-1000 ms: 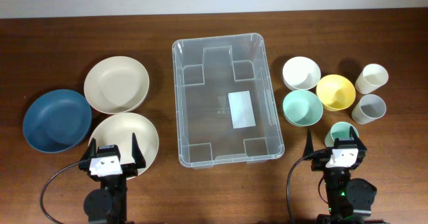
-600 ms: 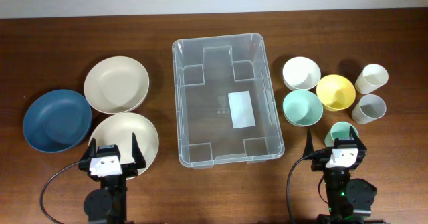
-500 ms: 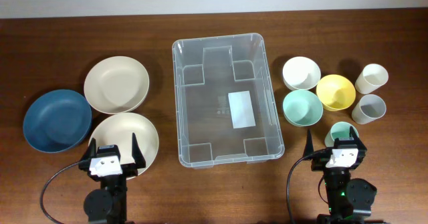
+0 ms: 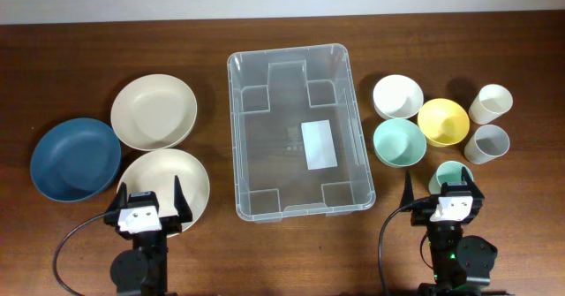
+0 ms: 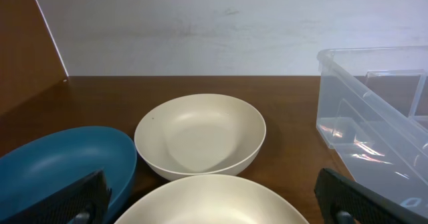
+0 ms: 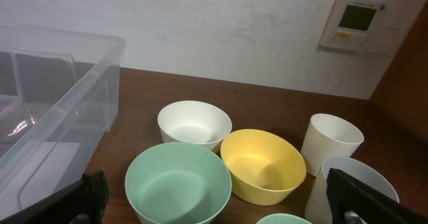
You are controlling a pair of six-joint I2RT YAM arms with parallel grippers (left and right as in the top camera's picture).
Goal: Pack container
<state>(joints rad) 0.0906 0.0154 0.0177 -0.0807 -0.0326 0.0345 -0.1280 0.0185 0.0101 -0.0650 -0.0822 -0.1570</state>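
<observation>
The clear plastic container (image 4: 298, 146) stands empty in the middle of the table, a white label on its base; its corner shows in the left wrist view (image 5: 374, 130) and the right wrist view (image 6: 47, 110). My left gripper (image 4: 148, 209) is open at the front edge, over the near cream plate (image 4: 166, 179). My right gripper (image 4: 448, 201) is open at the front right, beside a small mint cup (image 4: 450, 174). Both grippers hold nothing.
Left of the container: a blue plate (image 4: 74, 159) and a second cream plate (image 4: 154, 110). Right: a white bowl (image 4: 396, 96), a mint bowl (image 4: 399, 142), a yellow bowl (image 4: 442, 121), a cream cup (image 4: 490, 103) and a grey cup (image 4: 487, 143).
</observation>
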